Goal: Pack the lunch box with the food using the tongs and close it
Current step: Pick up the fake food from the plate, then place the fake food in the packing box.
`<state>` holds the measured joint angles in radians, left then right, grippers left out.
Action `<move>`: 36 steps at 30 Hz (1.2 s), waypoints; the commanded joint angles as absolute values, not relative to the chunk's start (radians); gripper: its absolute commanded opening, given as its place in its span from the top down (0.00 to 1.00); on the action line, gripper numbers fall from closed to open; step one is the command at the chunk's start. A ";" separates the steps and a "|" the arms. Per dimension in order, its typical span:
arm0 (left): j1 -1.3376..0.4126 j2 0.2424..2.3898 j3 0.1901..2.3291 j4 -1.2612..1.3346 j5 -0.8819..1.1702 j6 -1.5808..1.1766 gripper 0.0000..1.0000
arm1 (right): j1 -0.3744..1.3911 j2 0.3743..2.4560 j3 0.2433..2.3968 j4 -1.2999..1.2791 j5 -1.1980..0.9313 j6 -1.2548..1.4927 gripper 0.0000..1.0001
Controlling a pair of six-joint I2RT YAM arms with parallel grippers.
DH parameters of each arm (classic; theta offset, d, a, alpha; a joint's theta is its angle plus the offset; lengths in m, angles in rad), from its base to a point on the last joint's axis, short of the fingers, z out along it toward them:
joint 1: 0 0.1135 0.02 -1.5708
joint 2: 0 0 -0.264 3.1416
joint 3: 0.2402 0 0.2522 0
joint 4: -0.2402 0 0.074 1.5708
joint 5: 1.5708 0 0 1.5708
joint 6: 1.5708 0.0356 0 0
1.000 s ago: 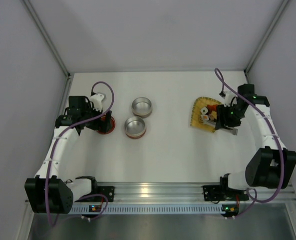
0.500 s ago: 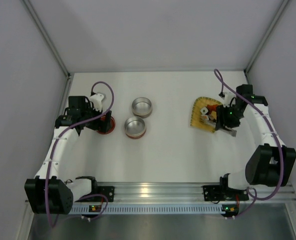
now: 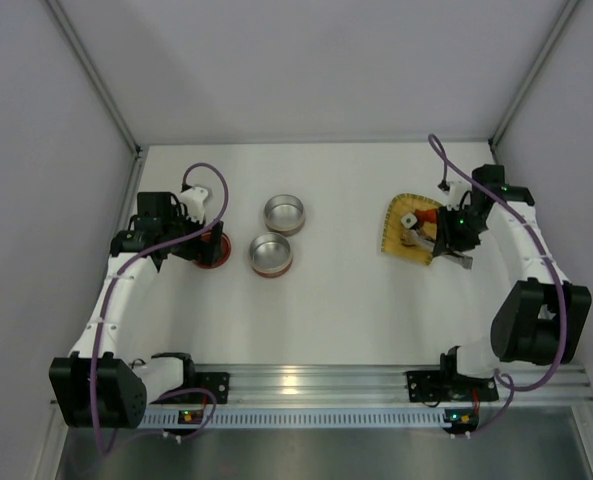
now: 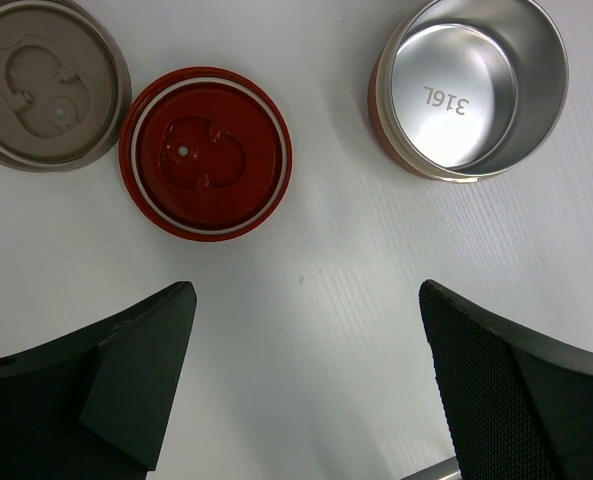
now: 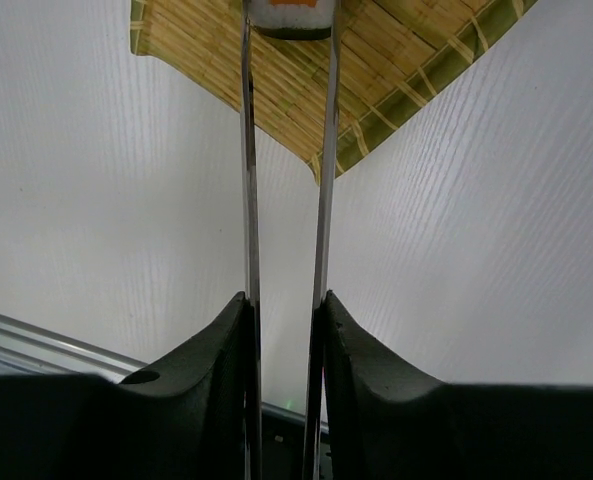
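Tongs (image 5: 249,180), clamped in my right pincer (image 5: 284,305), nip one food piece (image 5: 288,10) at frame top; lunch box (image 4: 466,85) unfilled; left pincer (image 4: 304,300) wide, empty.

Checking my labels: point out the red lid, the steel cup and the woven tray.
red lid (image 4: 205,153): left wrist view, middle of the disc.
steel cup (image 4: 446,110): left wrist view, inner floor.
woven tray (image 5: 396,50): right wrist view, bare weave.

Left hand (image 4: 306,320) agape, right hand (image 5: 284,312) tight.

A white table (image 3: 346,310) stands between pale grey walls (image 3: 306,70); a metal rail (image 3: 306,385) runs along six o'clock.
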<state>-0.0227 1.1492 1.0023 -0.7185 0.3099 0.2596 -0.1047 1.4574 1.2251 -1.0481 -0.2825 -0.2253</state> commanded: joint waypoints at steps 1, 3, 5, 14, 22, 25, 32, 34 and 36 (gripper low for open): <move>-0.023 1.127 0.999 -0.689 0.305 0.261 0.02 | -0.087 1.422 1.288 -1.054 -0.290 -0.233 0.79; -0.023 1.127 0.999 -0.690 0.308 0.261 0.02 | -0.089 1.399 1.307 -1.075 -0.298 -0.247 0.86; -0.023 1.127 0.999 -0.690 0.310 0.261 0.02 | -0.089 1.382 1.325 -1.106 -0.310 -0.268 0.94; -0.023 1.126 1.009 -0.704 0.325 0.265 0.02 | -0.074 1.318 1.443 -1.177 -0.431 -0.383 1.00; -0.023 1.132 1.029 -0.709 0.354 0.258 0.02 | 0.223 1.428 1.621 -1.080 -0.446 -0.364 1.00; -0.023 1.137 1.032 -0.707 0.357 0.256 0.02 | 0.314 1.521 1.696 -1.049 -0.440 -0.360 1.00; -0.023 1.144 1.011 -0.692 0.353 0.259 0.02 | 0.445 1.719 1.845 -0.994 -0.396 -0.373 0.95; -0.023 1.149 1.003 -0.687 0.348 0.261 0.02 | 0.474 1.785 1.903 -0.994 -0.385 -0.370 0.96; -0.023 1.149 0.999 -0.683 0.347 0.262 0.02 | 0.486 1.835 1.942 -0.988 -0.383 -0.359 0.97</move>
<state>-0.0227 1.1500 1.0023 -0.7181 0.3325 0.2604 0.4515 1.8088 1.8397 -1.0706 -0.3859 -0.3630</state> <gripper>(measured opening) 0.982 0.301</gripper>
